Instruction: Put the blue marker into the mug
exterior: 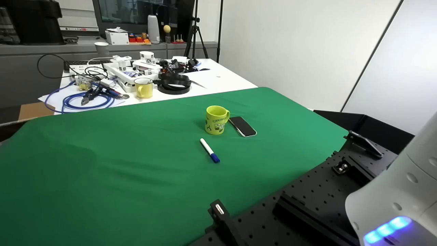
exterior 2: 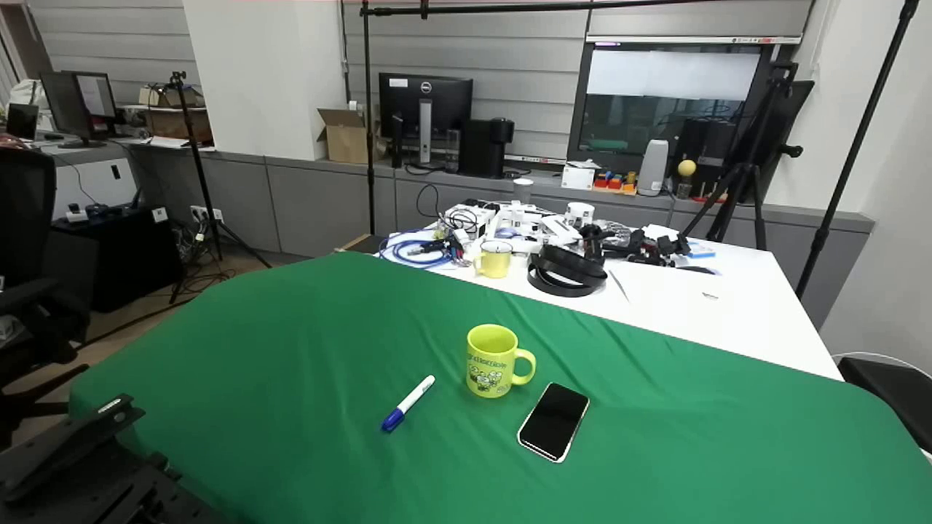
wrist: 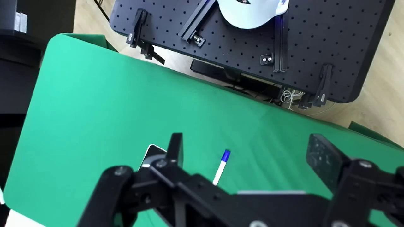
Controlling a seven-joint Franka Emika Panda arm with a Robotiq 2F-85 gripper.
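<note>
The blue marker, with a white barrel and blue cap, lies flat on the green cloth in both exterior views (exterior: 209, 149) (exterior 2: 408, 404). It also shows in the wrist view (wrist: 222, 165), its white end cut off by the gripper body. The mug, yellow-green with dark print, stands upright close beside the marker in both exterior views (exterior: 215, 120) (exterior 2: 489, 367). The mug does not show in the wrist view. My gripper (wrist: 247, 149) is wide open and empty, high above the cloth. The marker appears between its fingers, nearer the left one, and far below. The gripper is out of both exterior views.
A dark phone (exterior: 242, 126) (exterior 2: 554, 422) lies next to the mug, on its handle side; the wrist view shows its corner (wrist: 154, 152). Another yellow mug (exterior: 144, 88) (exterior 2: 494, 260) stands among cables and parts on the white table behind. A black perforated base plate (wrist: 202, 28) borders the cloth.
</note>
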